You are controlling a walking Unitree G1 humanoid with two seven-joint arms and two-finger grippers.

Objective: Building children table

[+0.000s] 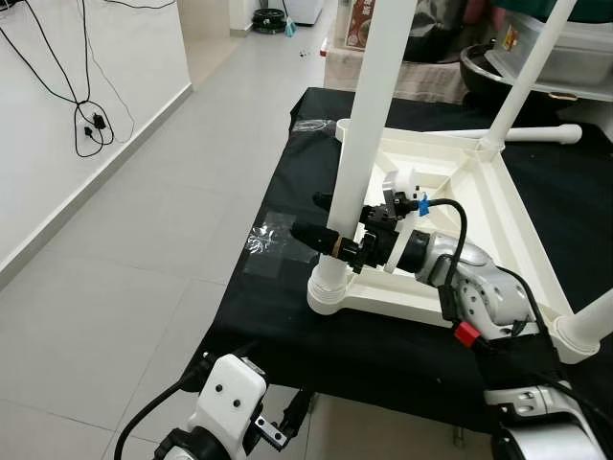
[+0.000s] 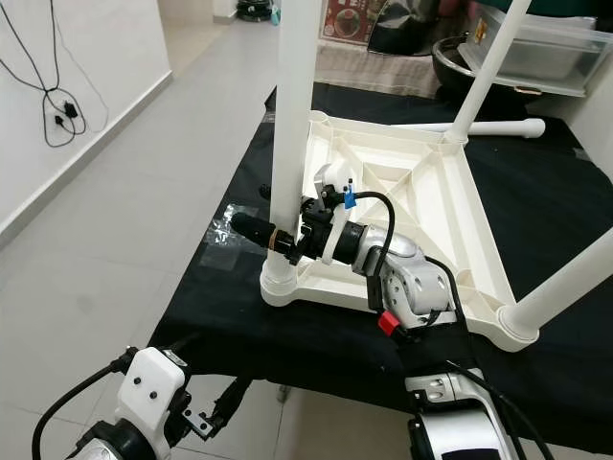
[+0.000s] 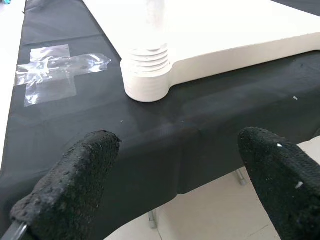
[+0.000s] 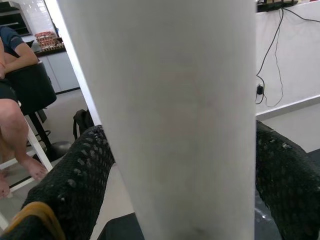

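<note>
A white plastic children's table [image 1: 450,192] lies upside down on a black-covered bench [image 1: 287,326]. One white leg [image 1: 378,96] stands in the near-left corner socket [image 1: 330,287]. My right gripper [image 1: 326,218] is shut on this leg just above the socket, one black finger [image 4: 75,180] on each side of the tube [image 4: 175,115]. Two more legs stand at the far right corner [image 1: 532,72] and the near right corner [image 1: 594,321]. My left gripper [image 3: 175,165] hangs open at the bench's near edge, facing the socket [image 3: 146,75].
A cross of clear tape [image 1: 273,240] sticks to the cloth left of the socket. Another white tube [image 1: 546,134] lies along the table's far edge. Bins and a pan [image 1: 575,48] crowd the back right. Tiled floor and a cabled wall [image 1: 86,115] lie left. A seated person [image 4: 15,100] is nearby.
</note>
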